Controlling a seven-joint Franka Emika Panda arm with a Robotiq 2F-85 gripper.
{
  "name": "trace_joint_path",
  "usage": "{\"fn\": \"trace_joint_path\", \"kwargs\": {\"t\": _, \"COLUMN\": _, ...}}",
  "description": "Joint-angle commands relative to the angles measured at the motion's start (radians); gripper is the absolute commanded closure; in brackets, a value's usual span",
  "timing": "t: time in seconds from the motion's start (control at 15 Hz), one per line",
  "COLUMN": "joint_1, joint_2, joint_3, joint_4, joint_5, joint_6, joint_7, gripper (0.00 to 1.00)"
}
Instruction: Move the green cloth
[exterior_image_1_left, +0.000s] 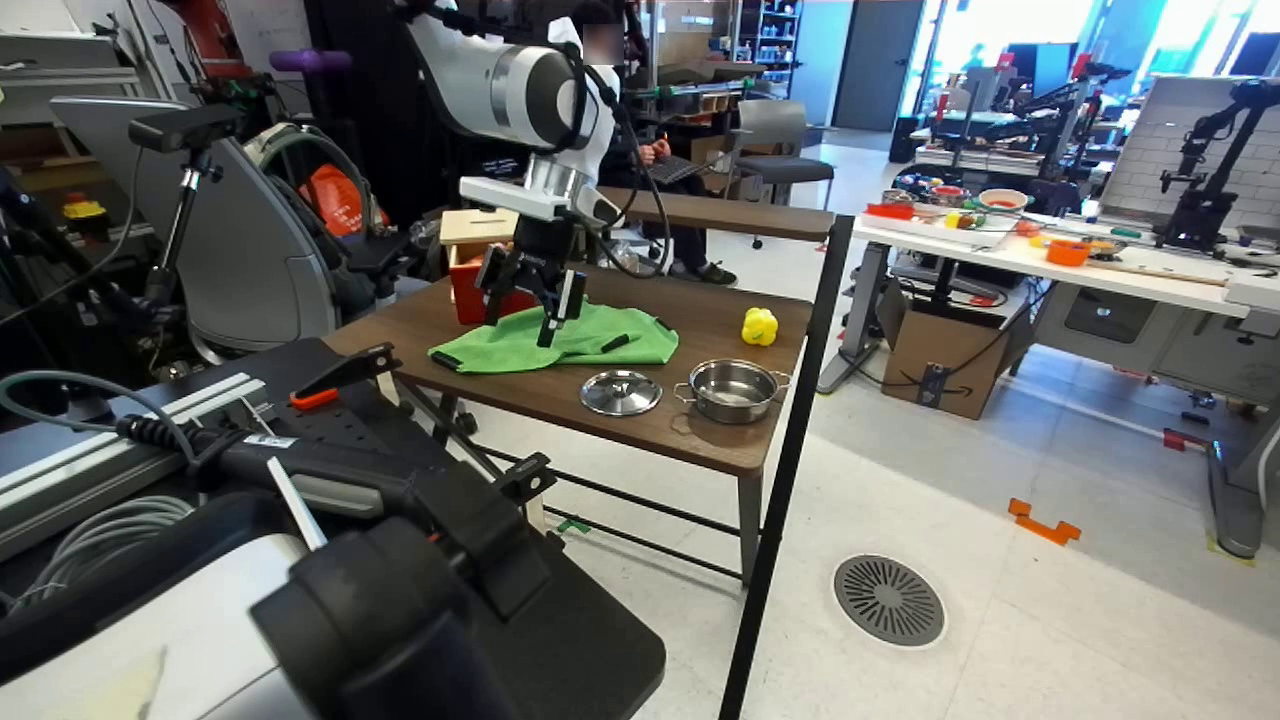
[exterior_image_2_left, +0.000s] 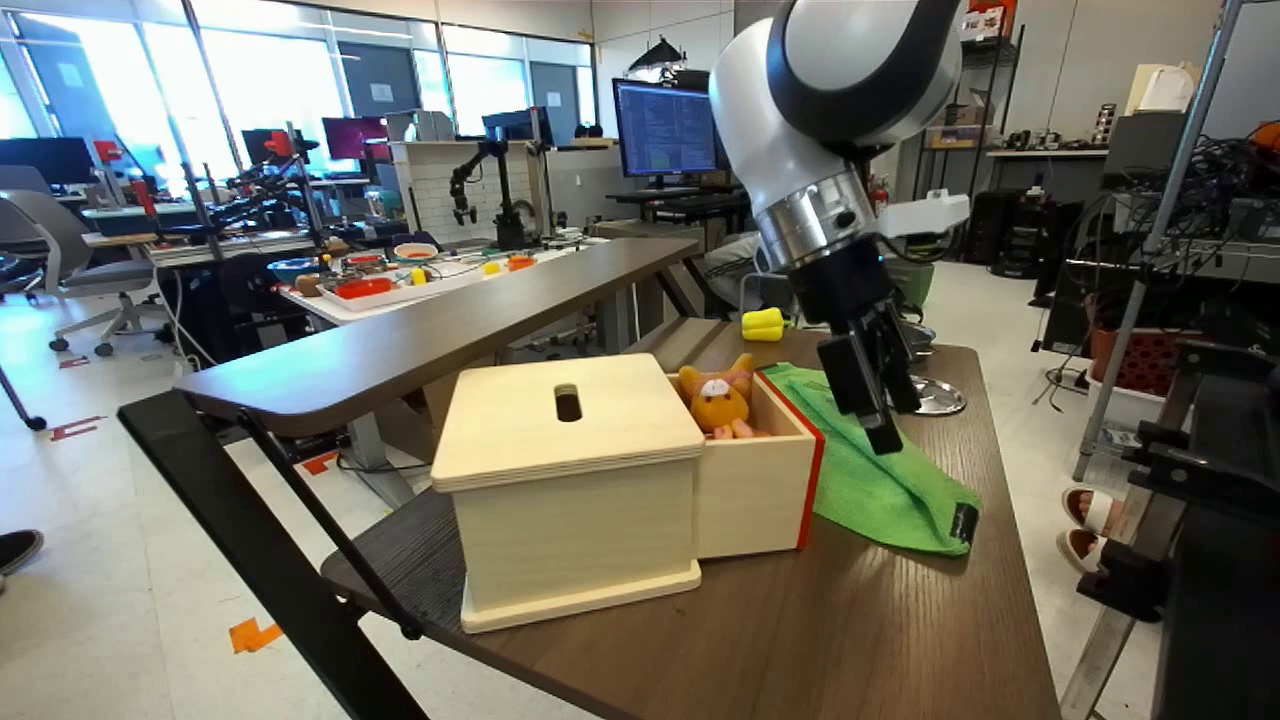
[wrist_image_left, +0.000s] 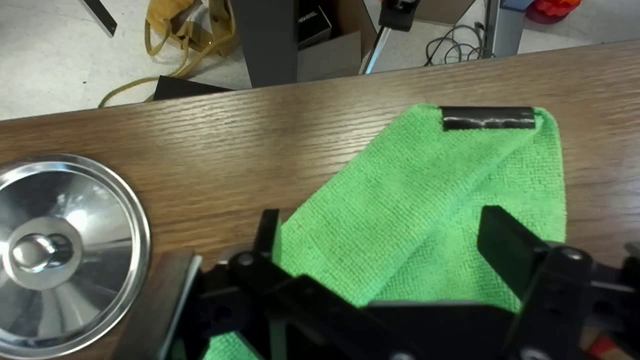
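Note:
The green cloth (exterior_image_1_left: 625, 338) lies rumpled and partly folded on the brown wooden table, with black strips at its corners. It also shows in an exterior view (exterior_image_2_left: 880, 490) beside the wooden box's drawer, and in the wrist view (wrist_image_left: 400, 190), with a corner strip near the table edge. My gripper (exterior_image_1_left: 522, 322) points down over the cloth, and it also shows in an exterior view (exterior_image_2_left: 893, 422). In the wrist view the gripper's (wrist_image_left: 382, 215) fingers are wide apart, with cloth below and between them and nothing held. I cannot tell how high the fingertips are above the cloth.
A metal lid (exterior_image_1_left: 620, 393) and a two-handled metal pot (exterior_image_1_left: 733, 395) stand near the table's edge. A yellow pepper (exterior_image_1_left: 760, 327) lies farther back. A wooden box (exterior_image_2_left: 580, 540) has its drawer (exterior_image_2_left: 755, 490) open, an orange plush toy (exterior_image_2_left: 720, 405) inside. A raised shelf (exterior_image_2_left: 450, 310) runs alongside.

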Motion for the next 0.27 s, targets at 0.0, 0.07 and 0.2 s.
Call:
{"fn": "trace_joint_path", "kwargs": {"t": 0.0, "joint_1": -0.023, "joint_2": -0.196, "joint_3": 0.009, "joint_4": -0.161, "joint_5": 0.010, "joint_6": 0.053, "joint_7": 0.000, "gripper": 0.00}}
{"fn": "trace_joint_path", "kwargs": {"t": 0.07, "joint_1": -0.026, "joint_2": -0.237, "joint_3": 0.009, "joint_4": -0.186, "joint_5": 0.008, "joint_6": 0.066, "joint_7": -0.003, "gripper": 0.00}}
{"fn": "trace_joint_path", "kwargs": {"t": 0.2, "joint_1": -0.016, "joint_2": -0.151, "joint_3": 0.003, "joint_4": -0.091, "joint_5": -0.002, "joint_6": 0.020, "joint_7": 0.001, "gripper": 0.00}}
